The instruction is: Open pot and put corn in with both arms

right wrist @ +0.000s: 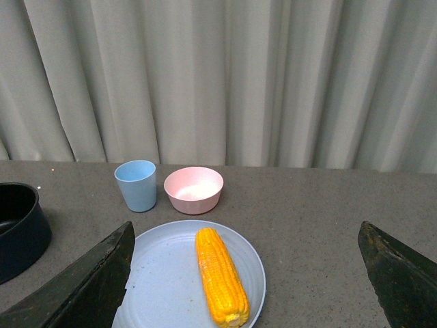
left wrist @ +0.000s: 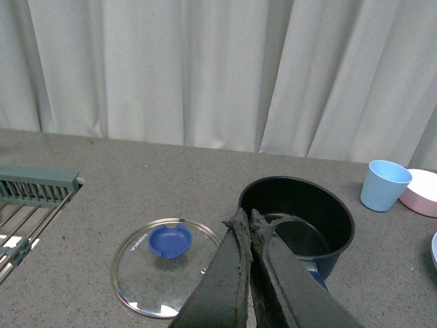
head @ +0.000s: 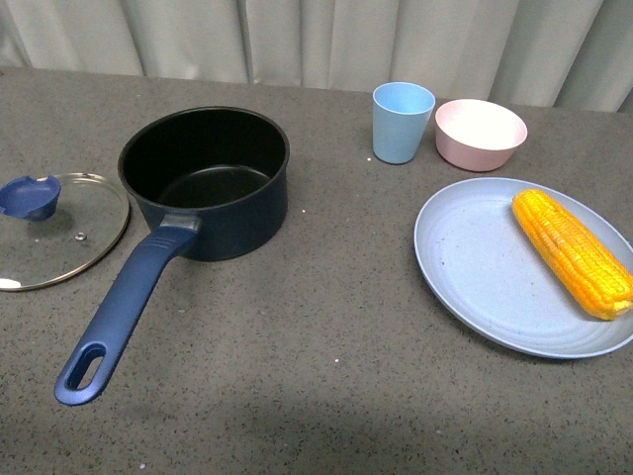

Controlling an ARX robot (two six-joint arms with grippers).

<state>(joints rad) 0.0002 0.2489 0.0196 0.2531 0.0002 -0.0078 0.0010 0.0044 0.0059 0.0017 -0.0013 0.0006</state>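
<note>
Hovering with jaws spread wide, the right gripper (right wrist: pixel 246 231) faces the corn (right wrist: pixel 220 277) on the plate (right wrist: pixel 164 273); the left gripper (left wrist: pixel 248 220), pressed together, faces the uncovered pot (head: pixel 247 213), lid (head: pixel 69 237) beside it. Opening looks done; next, presumably, descend and grasp the corn.

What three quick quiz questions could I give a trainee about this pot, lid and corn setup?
1. True or false: the glass lid is off the pot.
2. The corn cob lies: A) on the blue plate, B) on the glass lid, C) inside the pot.
3. Of the left gripper and right gripper, which has its jaws wide apart?
Key: 1 true; 2 A; 3 right gripper.
</note>
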